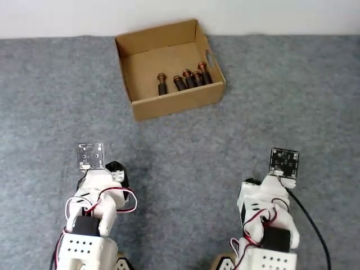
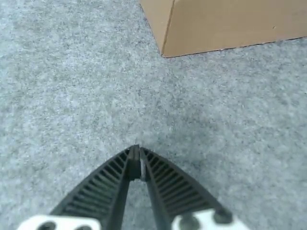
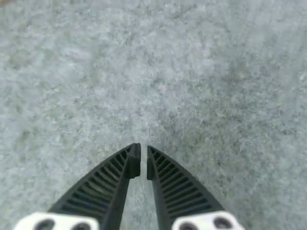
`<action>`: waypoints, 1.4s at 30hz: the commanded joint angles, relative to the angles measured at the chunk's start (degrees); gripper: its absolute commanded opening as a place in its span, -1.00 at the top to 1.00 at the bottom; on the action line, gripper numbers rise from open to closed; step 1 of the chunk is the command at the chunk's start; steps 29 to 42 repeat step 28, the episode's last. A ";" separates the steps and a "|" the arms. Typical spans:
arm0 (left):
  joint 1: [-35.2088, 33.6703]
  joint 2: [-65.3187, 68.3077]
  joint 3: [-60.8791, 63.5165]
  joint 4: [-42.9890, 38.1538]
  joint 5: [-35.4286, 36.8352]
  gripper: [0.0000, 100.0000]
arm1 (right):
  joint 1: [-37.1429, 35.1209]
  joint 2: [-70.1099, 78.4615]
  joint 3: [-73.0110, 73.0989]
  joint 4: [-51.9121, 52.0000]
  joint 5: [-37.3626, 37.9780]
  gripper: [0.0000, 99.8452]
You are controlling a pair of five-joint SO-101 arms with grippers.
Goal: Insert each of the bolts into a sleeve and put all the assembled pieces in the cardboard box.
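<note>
The cardboard box (image 1: 178, 107) stands open at the back middle of the grey carpet. Inside it lie several assembled pieces (image 1: 185, 80), copper-headed bolts in dark sleeves, side by side near its right wall. My left arm (image 1: 98, 191) rests folded back at the front left. Its gripper (image 2: 136, 160) is shut with nothing in it, low over bare carpet, and a corner of the box (image 2: 230, 24) lies ahead of it. My right arm (image 1: 270, 202) sits at the front right. Its gripper (image 3: 142, 163) is shut and holds nothing, only a hairline gap between the tips, above plain carpet.
Grey carpet (image 1: 225, 146) covers the table between the arms and the box. A white wall strip (image 1: 281, 17) runs along the far edge. A black cable (image 1: 312, 225) trails from the right arm toward the front.
</note>
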 commanded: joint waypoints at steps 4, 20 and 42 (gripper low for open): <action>-0.18 -0.62 -0.31 0.09 0.62 0.99 | 0.40 -1.19 1.14 1.98 -0.26 0.98; -0.18 -0.62 -0.31 0.09 0.62 0.99 | 0.57 -1.36 5.27 8.13 -0.35 0.98; -0.18 -0.62 -0.31 0.09 0.62 0.99 | 0.57 -1.36 5.27 8.22 -0.35 0.98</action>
